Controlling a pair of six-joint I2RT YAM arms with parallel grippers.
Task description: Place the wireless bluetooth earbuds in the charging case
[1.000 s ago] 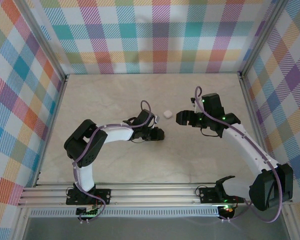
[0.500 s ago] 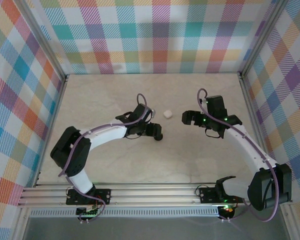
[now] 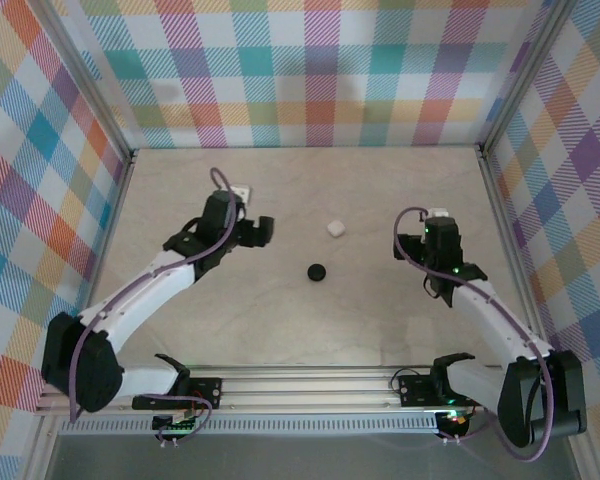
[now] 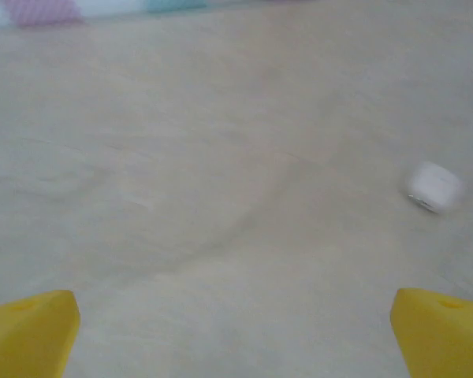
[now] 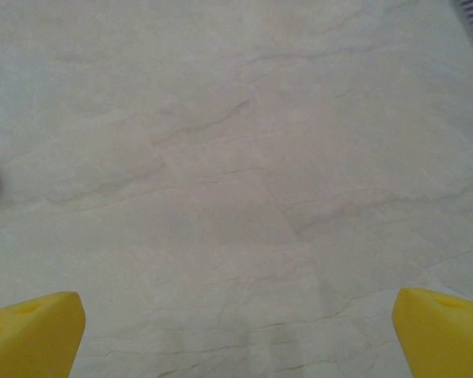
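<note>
A small white charging case [image 3: 335, 228] lies mid-table, lid down, and also appears on the right in the left wrist view [image 4: 433, 187]. A round black charging case [image 3: 317, 271] sits just in front of it, on its own. No earbuds can be seen. My left gripper [image 3: 260, 231] hovers left of both cases, open, its yellow fingertips [image 4: 31, 335] wide apart over bare table. My right gripper [image 3: 432, 226] is to the right of the cases, open, its yellow fingertips [image 5: 441, 331] spread with nothing between them.
The marble-patterned table [image 3: 280, 330] is walled by plaid panels on the left, back and right, with metal rails [image 3: 300, 385] along the near edge. Apart from the two cases, bare surface lies between and in front of the two arms.
My left gripper has opened, left the black case standing on the table and swung away to the back left. My right gripper has opened wider and drawn back to the right.
</note>
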